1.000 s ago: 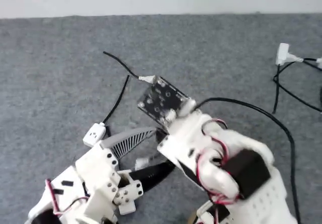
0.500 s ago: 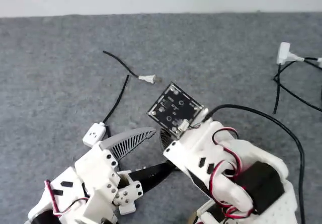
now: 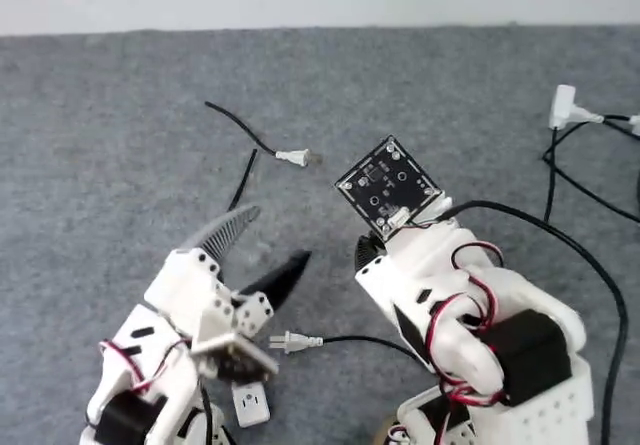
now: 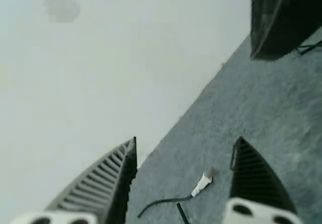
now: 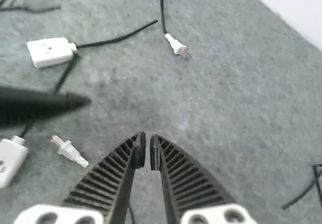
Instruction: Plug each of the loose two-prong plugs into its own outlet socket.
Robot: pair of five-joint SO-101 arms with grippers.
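High view: left gripper (image 3: 280, 232) spread, empty; right gripper (image 5: 147, 143) pressed together; small white two-prong plug w/ black cord (image 3: 292, 342) btwn arms.

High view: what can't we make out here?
White outlet socket: partly under the white left arm, high view.
Small white socket with black cords: too small to tell if plugged, high view.
Thin black cord: lower end hidden behind left end effector, high view.
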